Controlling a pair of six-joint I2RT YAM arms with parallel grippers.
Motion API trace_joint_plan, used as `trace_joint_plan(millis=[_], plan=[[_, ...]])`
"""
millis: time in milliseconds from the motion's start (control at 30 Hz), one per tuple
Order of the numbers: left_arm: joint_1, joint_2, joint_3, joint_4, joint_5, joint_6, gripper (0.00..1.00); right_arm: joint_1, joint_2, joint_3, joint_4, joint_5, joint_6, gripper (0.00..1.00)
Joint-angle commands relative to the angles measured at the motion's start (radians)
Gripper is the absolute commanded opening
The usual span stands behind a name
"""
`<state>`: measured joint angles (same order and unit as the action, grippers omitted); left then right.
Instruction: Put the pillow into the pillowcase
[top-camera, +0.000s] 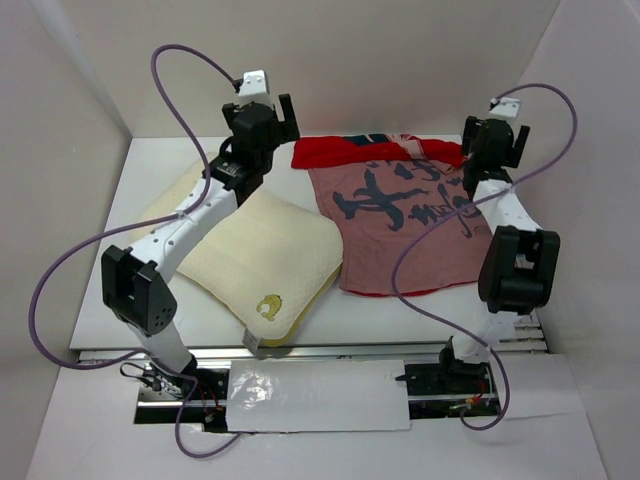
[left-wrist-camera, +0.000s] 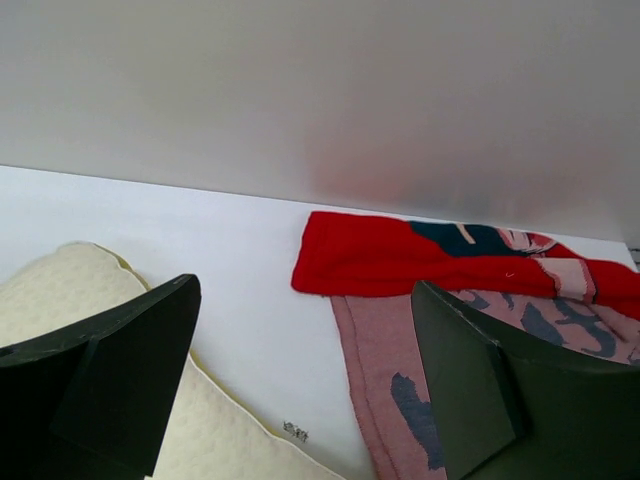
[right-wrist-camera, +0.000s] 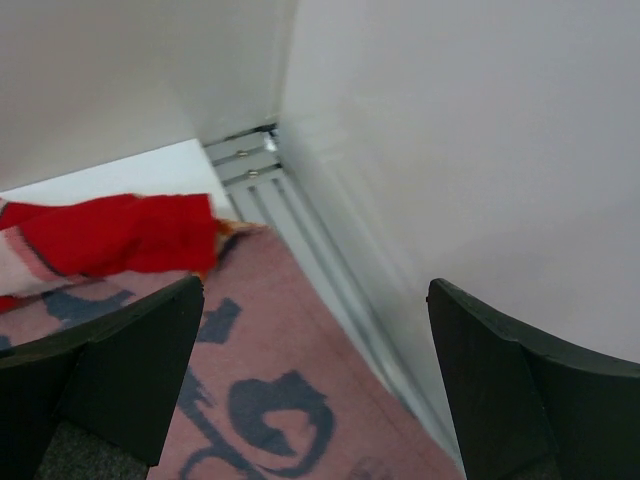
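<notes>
The cream pillow (top-camera: 270, 262) lies flat on the left half of the table, its yellow emblem (top-camera: 268, 306) near the front corner. The pillowcase (top-camera: 400, 225) lies flat to its right, faded pink side with dark brush marks up, and its far edge is folded over to show red (top-camera: 350, 150). My left gripper (top-camera: 268, 118) hovers open above the pillow's far corner (left-wrist-camera: 70, 295) and the case's red fold (left-wrist-camera: 400, 262), holding nothing. My right gripper (top-camera: 495, 142) hovers open over the case's far right corner (right-wrist-camera: 285, 350), also with nothing in it.
White walls close in the table at the back and on both sides. A metal rail (right-wrist-camera: 300, 235) runs along the table's right edge beside the pillowcase (top-camera: 430, 250). Purple cables loop over both arms. A white sheet (top-camera: 315, 395) lies between the arm bases.
</notes>
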<state>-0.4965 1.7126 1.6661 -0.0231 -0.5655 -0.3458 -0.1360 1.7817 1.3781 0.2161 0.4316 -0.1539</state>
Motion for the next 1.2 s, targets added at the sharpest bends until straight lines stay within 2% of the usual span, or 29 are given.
trace_joint_plan(millis=[0, 200, 267, 333, 433, 467, 567, 667, 700, 733, 767, 833, 900, 967, 1033, 1067, 1100, 1167], plan=[[-0.001, -0.056, -0.019, 0.040, -0.010, -0.016, 0.99, -0.094, -0.168, -0.099, 0.181, -0.060, 0.036, 1.00], [-0.019, -0.076, -0.028, 0.000, -0.030, -0.015, 0.99, -0.246, -0.275, -0.207, 0.235, -0.103, 0.077, 1.00], [-0.028, -0.099, -0.039, -0.012, -0.039, -0.004, 0.99, -0.255, -0.295, -0.217, 0.235, -0.114, 0.007, 1.00], [-0.049, -0.113, -0.049, -0.021, -0.007, -0.004, 0.99, -0.243, -0.338, -0.258, 0.220, -0.242, -0.112, 1.00], [-0.117, -0.142, -0.100, -0.061, 0.029, -0.004, 0.99, -0.212, -0.464, -0.269, 0.117, -0.419, -0.151, 1.00], [-0.140, -0.151, -0.124, -0.076, 0.029, -0.030, 0.99, -0.212, -0.516, -0.269, 0.108, -0.501, -0.097, 1.00], [-0.241, -0.174, -0.173, -0.124, 0.016, -0.108, 0.99, -0.212, -0.528, -0.159, -0.045, -0.536, 0.046, 1.00], [-0.353, -0.196, -0.252, -0.164, -0.045, -0.171, 0.99, -0.087, -0.528, -0.070, -0.174, -0.447, 0.146, 1.00], [-0.378, -0.196, -0.278, -0.216, -0.057, -0.235, 0.99, -0.044, -0.506, -0.047, -0.234, -0.383, 0.157, 1.00], [-0.402, -0.185, -0.288, -0.248, -0.057, -0.269, 0.99, 0.039, -0.492, -0.001, -0.263, -0.370, 0.157, 1.00], [-0.443, -0.185, -0.298, -0.280, -0.045, -0.301, 0.99, 0.067, -0.479, 0.021, -0.288, -0.370, 0.168, 1.00], [-0.485, -0.173, -0.328, -0.345, -0.045, -0.358, 0.99, 0.099, -0.443, 0.055, -0.345, -0.341, 0.250, 1.00], [-0.545, -0.150, -0.360, -0.400, -0.033, -0.421, 0.99, 0.108, -0.427, 0.055, -0.366, -0.416, 0.295, 1.00], [-0.566, -0.150, -0.391, -0.469, -0.033, -0.478, 0.98, 0.119, -0.427, 0.006, -0.366, -0.416, 0.326, 1.00], [-0.567, -0.139, -0.440, -0.541, -0.033, -0.612, 0.81, 0.131, -0.445, -0.043, -0.342, -0.390, 0.347, 1.00], [-0.556, -0.139, -0.480, -0.616, -0.033, -0.703, 0.65, 0.148, -0.459, -0.101, -0.319, -0.363, 0.356, 1.00], [-0.538, -0.139, -0.480, -0.644, -0.022, -0.703, 0.58, 0.148, -0.459, -0.102, -0.319, -0.363, 0.356, 1.00], [-0.504, -0.154, -0.571, -0.669, 0.002, -0.801, 0.45, 0.185, -0.470, -0.135, -0.310, -0.340, 0.372, 1.00]])
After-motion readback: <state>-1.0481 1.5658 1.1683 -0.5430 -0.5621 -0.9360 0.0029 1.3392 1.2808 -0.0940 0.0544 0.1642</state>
